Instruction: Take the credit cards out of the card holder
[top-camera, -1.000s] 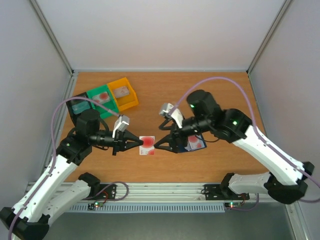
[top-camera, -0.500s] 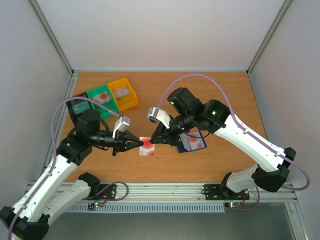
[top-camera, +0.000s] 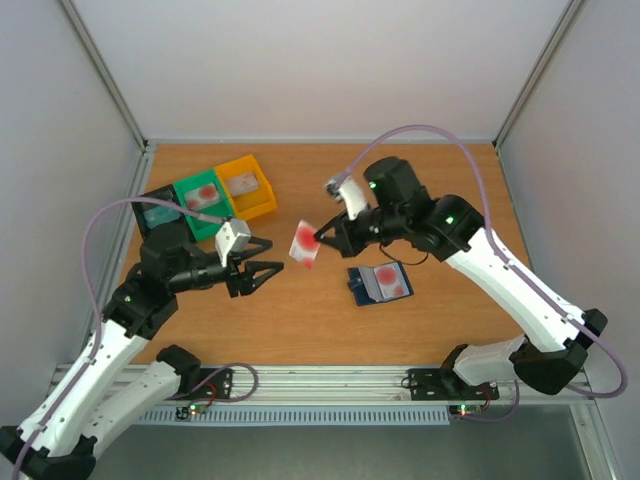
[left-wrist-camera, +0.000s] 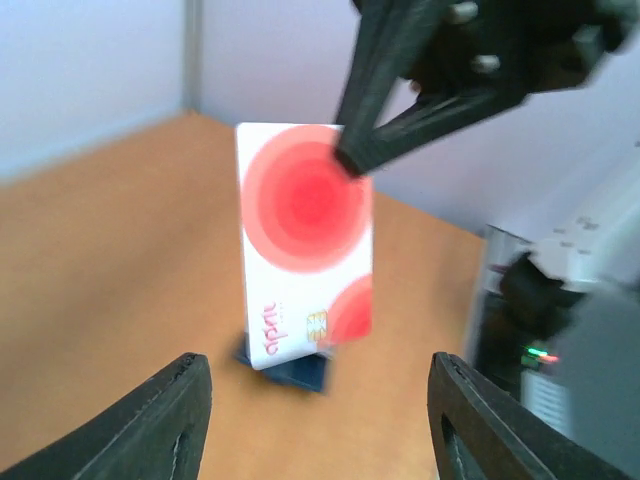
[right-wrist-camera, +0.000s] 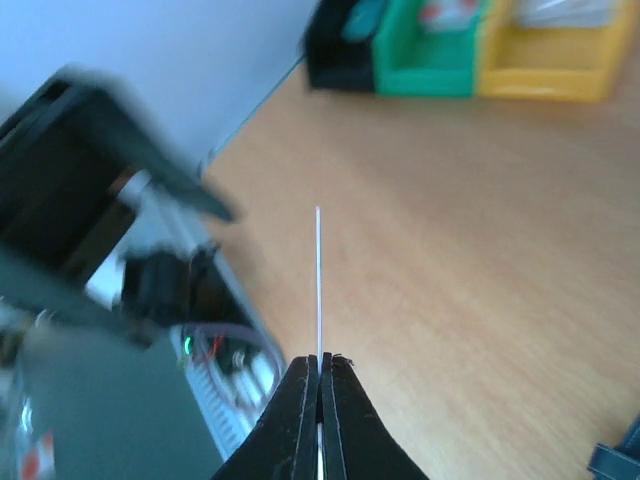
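Observation:
A white credit card (top-camera: 305, 243) with red circles hangs in the air over the table's middle, pinched at one edge by my right gripper (top-camera: 319, 238), which is shut on it. The left wrist view shows the card (left-wrist-camera: 305, 240) face on, and the right wrist view shows it (right-wrist-camera: 318, 280) edge on between the closed fingers of that gripper (right-wrist-camera: 320, 362). My left gripper (top-camera: 270, 257) is open just left of the card, apart from it and holding nothing (left-wrist-camera: 320, 420). The navy card holder (top-camera: 380, 283) lies open on the table, with a red-marked card in its pocket.
Black (top-camera: 160, 212), green (top-camera: 203, 200) and yellow (top-camera: 248, 188) bins stand in a row at the far left, with cards inside them. The right wrist view has the same bins (right-wrist-camera: 430, 50) at its top edge. Walls enclose the table on three sides.
The left gripper has let go of the card, opened and drawn back left. The right gripper has shut on the card and carried it away from the table's near side.

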